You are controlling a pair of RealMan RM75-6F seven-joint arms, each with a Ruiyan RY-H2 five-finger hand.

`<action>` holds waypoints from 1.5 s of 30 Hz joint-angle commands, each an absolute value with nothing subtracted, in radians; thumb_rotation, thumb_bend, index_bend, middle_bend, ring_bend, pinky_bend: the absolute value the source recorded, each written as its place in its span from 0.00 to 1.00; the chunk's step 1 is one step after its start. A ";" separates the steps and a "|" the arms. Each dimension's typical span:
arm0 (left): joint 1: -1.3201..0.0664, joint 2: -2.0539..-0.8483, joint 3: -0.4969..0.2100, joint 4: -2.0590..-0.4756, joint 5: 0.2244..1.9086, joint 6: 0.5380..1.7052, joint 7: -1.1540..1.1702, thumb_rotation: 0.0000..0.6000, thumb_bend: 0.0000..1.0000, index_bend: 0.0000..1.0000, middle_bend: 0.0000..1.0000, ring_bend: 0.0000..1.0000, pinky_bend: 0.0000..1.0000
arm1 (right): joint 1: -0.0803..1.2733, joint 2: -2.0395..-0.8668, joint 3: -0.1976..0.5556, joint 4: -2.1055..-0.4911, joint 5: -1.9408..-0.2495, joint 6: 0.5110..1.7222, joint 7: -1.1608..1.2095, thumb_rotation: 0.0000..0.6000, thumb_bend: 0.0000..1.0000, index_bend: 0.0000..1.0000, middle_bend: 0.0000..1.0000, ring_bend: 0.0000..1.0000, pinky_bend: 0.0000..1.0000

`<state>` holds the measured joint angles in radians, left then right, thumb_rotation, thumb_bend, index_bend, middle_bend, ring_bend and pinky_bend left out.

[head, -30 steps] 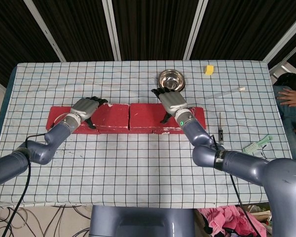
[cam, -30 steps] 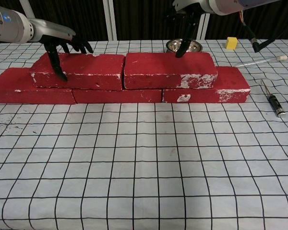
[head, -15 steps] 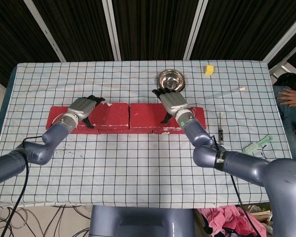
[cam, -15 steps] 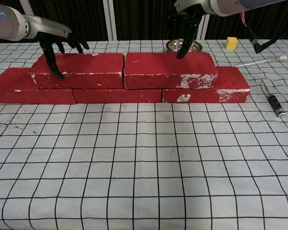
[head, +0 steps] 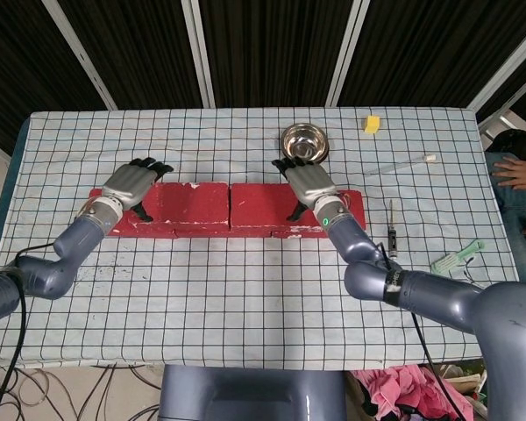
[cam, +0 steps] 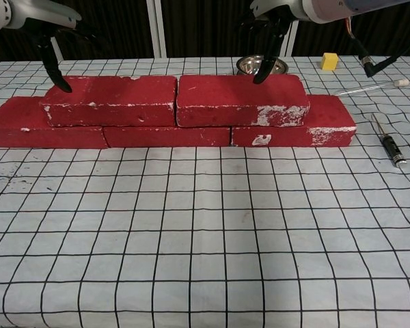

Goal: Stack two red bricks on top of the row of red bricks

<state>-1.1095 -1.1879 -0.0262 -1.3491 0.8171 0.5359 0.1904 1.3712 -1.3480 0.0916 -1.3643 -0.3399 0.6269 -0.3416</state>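
Chest view crops both hands; fingers apart above upper bricks (cam: 174, 100), holding nothing.

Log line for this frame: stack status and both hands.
upper red bricks: two, on the row of red bricks | left hand: open above left end | right hand: open over right upper brick

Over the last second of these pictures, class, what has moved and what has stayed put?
The left hand has let go of the upper left brick, lifting off and drawing back to the left, fingers apart. The right hand stays over the upper right brick, barely shifted. Both upper bricks remain on the bottom row; the steel bowl is unmoved.
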 commanded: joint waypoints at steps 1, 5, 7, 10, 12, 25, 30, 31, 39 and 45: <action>-1.095 -1.100 0.021 -1.457 0.788 0.606 0.272 1.00 0.00 0.14 0.10 0.02 0.09 | 1.368 -1.347 0.092 -1.368 -0.341 0.630 -0.341 1.00 0.00 0.00 0.04 0.02 0.12; -1.068 -1.032 0.062 -1.566 0.743 0.696 0.349 1.00 0.02 0.15 0.10 0.02 0.09 | 1.361 -1.344 0.095 -1.373 -0.344 0.635 -0.340 1.00 0.00 0.00 0.04 0.02 0.12; -1.059 -1.014 0.087 -1.599 0.715 0.716 0.388 1.00 0.03 0.15 0.11 0.02 0.09 | 1.358 -1.343 0.097 -1.375 -0.346 0.637 -0.339 1.00 0.00 0.00 0.04 0.02 0.12; -1.048 -1.010 0.118 -1.620 0.673 0.740 0.439 1.00 0.03 0.15 0.11 0.02 0.09 | 1.353 -1.343 0.099 -1.376 -0.347 0.640 -0.338 1.00 0.00 0.00 0.04 0.02 0.12; -1.040 -1.022 0.131 -1.615 0.652 0.751 0.462 1.00 0.03 0.14 0.11 0.02 0.09 | 1.349 -1.343 0.098 -1.375 -0.347 0.639 -0.338 1.00 0.00 0.00 0.04 0.02 0.12; -0.999 -1.132 0.149 -1.487 0.610 0.736 0.509 1.00 0.03 0.12 0.11 0.02 0.09 | 1.334 -1.332 0.102 -1.373 -0.355 0.637 -0.340 1.00 0.00 0.00 0.04 0.02 0.12; -0.998 -1.158 0.141 -1.459 0.607 0.700 0.507 1.00 0.03 0.11 0.11 0.02 0.09 | 1.331 -1.334 0.104 -1.374 -0.356 0.638 -0.343 1.00 0.00 0.00 0.04 0.02 0.12; -0.998 -1.163 0.140 -1.452 0.608 0.696 0.507 1.00 0.03 0.11 0.11 0.02 0.09 | 1.330 -1.334 0.104 -1.374 -0.356 0.639 -0.343 1.00 0.00 0.00 0.04 0.02 0.12; -0.997 -1.198 0.119 -1.408 0.612 0.674 0.492 1.00 0.03 0.09 0.11 0.02 0.09 | 1.323 -1.328 0.104 -1.378 -0.352 0.646 -0.348 1.00 0.00 0.00 0.04 0.02 0.12; -0.993 -1.209 0.107 -1.397 0.634 0.672 0.482 1.00 0.03 0.09 0.11 0.02 0.09 | 1.319 -1.324 0.105 -1.380 -0.345 0.645 -0.351 1.00 0.00 0.00 0.04 0.02 0.12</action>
<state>-0.9940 -1.2072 0.1092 -1.3985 0.6311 0.6707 0.4836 1.3195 -1.3241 0.1050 -1.3804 -0.3455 0.6450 -0.3510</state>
